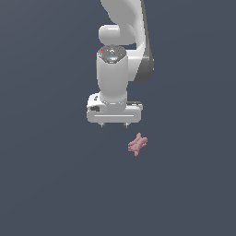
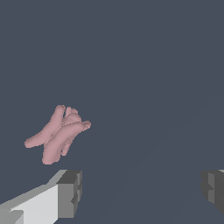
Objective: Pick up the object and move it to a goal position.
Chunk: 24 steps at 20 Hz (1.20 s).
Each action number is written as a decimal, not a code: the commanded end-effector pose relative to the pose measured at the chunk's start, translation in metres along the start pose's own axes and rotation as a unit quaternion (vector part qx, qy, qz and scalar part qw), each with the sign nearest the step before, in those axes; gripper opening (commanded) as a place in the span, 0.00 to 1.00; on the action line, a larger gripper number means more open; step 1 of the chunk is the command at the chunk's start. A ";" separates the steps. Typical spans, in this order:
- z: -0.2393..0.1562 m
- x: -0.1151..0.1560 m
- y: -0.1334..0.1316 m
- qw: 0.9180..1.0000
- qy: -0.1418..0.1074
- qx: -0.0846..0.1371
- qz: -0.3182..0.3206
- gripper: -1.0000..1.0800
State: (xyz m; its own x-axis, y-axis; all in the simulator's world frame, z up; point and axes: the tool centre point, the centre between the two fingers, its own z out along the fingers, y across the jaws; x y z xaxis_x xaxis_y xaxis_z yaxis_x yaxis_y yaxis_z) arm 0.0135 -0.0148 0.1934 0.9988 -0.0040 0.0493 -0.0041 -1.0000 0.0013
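Observation:
The object is a tiny pink X-shaped piece of crossed stubby rods lying on the dark grey floor. In the exterior view it lies just below and to the right of my white gripper. The gripper points down, and only the tips of its fingers show under the hand. In the wrist view the object lies outside the gap, beyond one grey fingertip. The other fingertip is far apart from it. The gripper is open and empty.
A plain dark grey surface fills both views. The white arm rises above the gripper toward the top of the exterior view. No goal marker shows.

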 end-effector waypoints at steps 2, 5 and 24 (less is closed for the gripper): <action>0.000 0.000 0.000 1.000 0.000 0.000 0.000 0.96; 0.004 -0.003 -0.006 1.000 -0.004 0.004 0.000 0.96; 0.020 -0.008 -0.029 0.999 -0.019 0.016 0.027 0.96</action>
State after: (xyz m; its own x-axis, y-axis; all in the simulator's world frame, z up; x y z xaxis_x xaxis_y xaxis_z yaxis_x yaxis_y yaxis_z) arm 0.0061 0.0122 0.1742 0.9990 -0.0437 0.0116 -0.0433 -0.9986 -0.0319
